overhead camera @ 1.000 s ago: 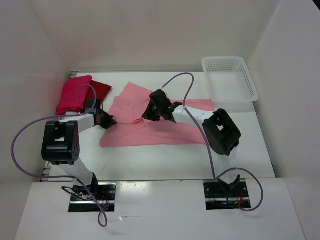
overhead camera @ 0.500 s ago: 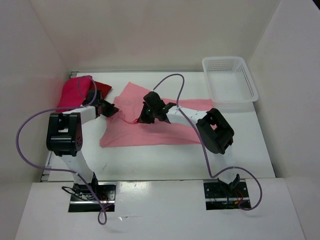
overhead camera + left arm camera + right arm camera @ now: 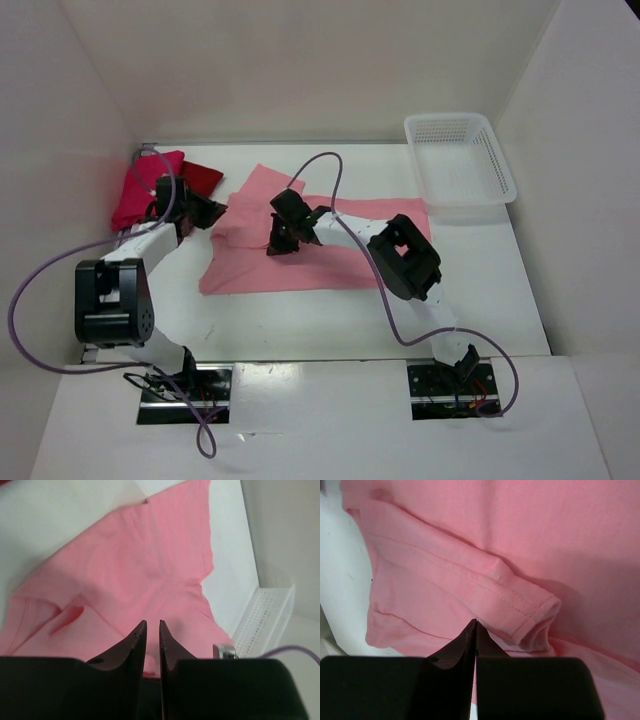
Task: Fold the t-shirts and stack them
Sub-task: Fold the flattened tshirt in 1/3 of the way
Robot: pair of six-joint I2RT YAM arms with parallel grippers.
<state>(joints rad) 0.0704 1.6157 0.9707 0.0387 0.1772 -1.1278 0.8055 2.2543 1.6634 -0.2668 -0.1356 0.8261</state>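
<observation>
On the tabletop [image 3: 300, 325], a spread shirt [image 3: 320, 262] lies in the middle, two folded shirts [image 3: 145, 190] overlap behind-left of it, and a basket [image 3: 505, 172] stands far right.

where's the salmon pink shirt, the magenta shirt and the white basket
salmon pink shirt [image 3: 300, 270], top view, flat body near its front edge
magenta shirt [image 3: 135, 195], top view, middle of the folded cloth
white basket [image 3: 460, 160], top view, its bare floor

Dark red shirt [image 3: 203, 178] mostly hidden by magenta shirt [image 3: 135, 195]; salmon shirt [image 3: 520, 540] overruns right wrist view
</observation>
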